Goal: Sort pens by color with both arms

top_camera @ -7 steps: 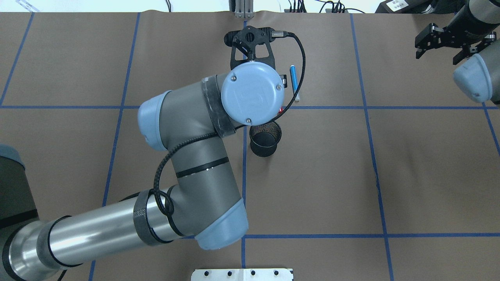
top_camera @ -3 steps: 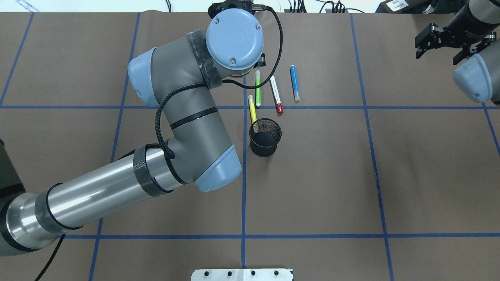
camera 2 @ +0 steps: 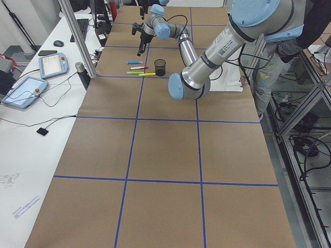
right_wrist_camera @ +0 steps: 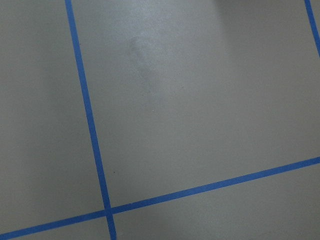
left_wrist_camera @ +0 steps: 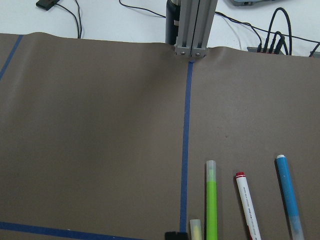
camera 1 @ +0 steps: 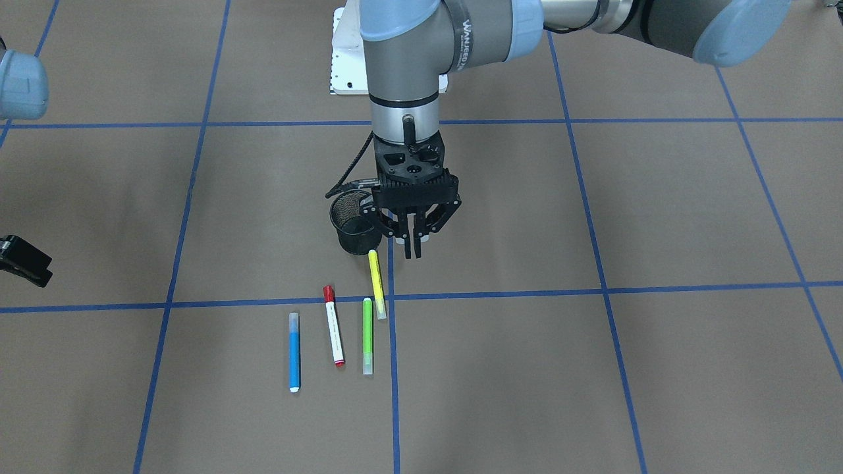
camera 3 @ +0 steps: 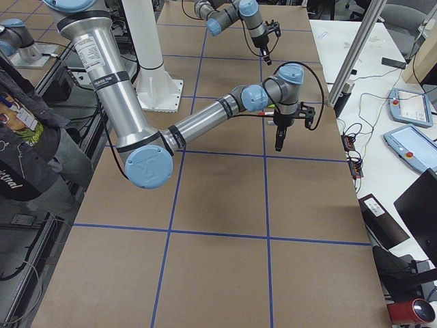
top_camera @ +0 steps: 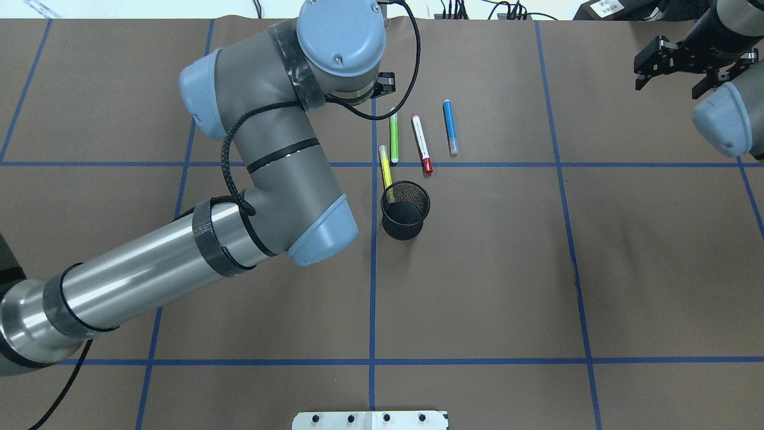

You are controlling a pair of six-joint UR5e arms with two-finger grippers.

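Front view: left claw (camera 1: 413, 249) closed, near yellow pen (camera 1: 376, 280); overhead hides that, shows right claw (top_camera: 667, 88) open.

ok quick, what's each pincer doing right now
left pincer: closed, holding nothing
right pincer: open, holding nothing
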